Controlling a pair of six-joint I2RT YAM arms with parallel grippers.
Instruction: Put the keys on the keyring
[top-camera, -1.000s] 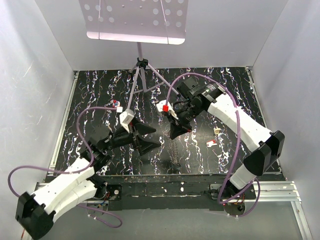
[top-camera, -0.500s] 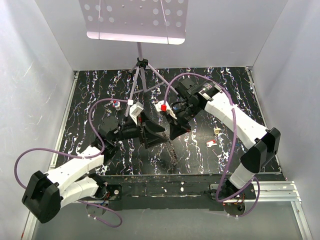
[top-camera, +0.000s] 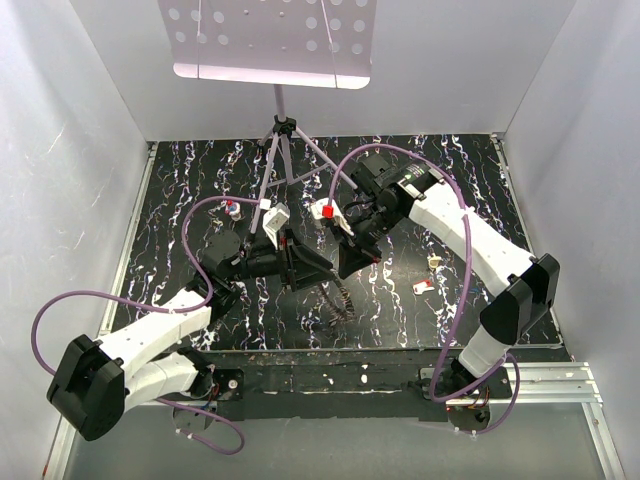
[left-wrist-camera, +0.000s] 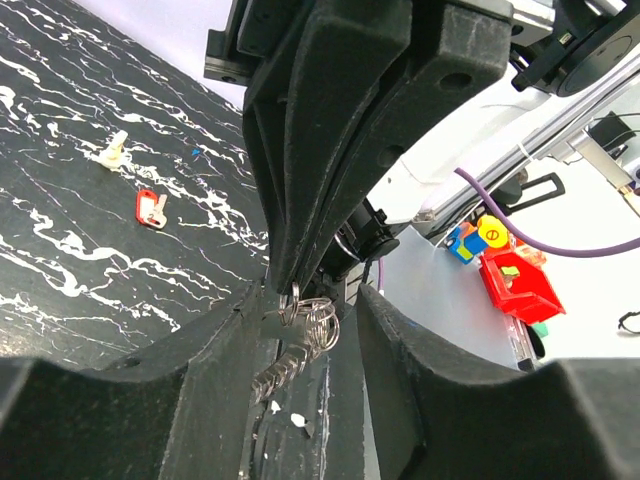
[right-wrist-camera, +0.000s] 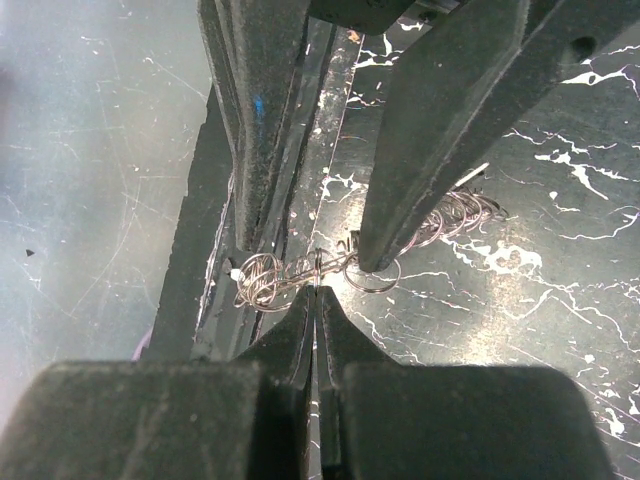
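Top view: right gripper (top-camera: 345, 270) and left gripper (top-camera: 322, 270) are meeting tip to tip mid-table, keyring (top-camera: 341, 300) dangling below them. Red key (top-camera: 423, 287) and cream key (top-camera: 434, 262) are lying close together to the right.

Left wrist: left gripper (left-wrist-camera: 310, 295) is sitting half-wide, its fingers (left-wrist-camera: 200, 360) straddling the keyring (left-wrist-camera: 308, 325); can't tell whether they are pressing it. Red key (left-wrist-camera: 152, 208) is lying near cream key (left-wrist-camera: 112, 152).

Right wrist: right gripper (right-wrist-camera: 317, 292) is pinching the keyring (right-wrist-camera: 290, 272), jaws together.
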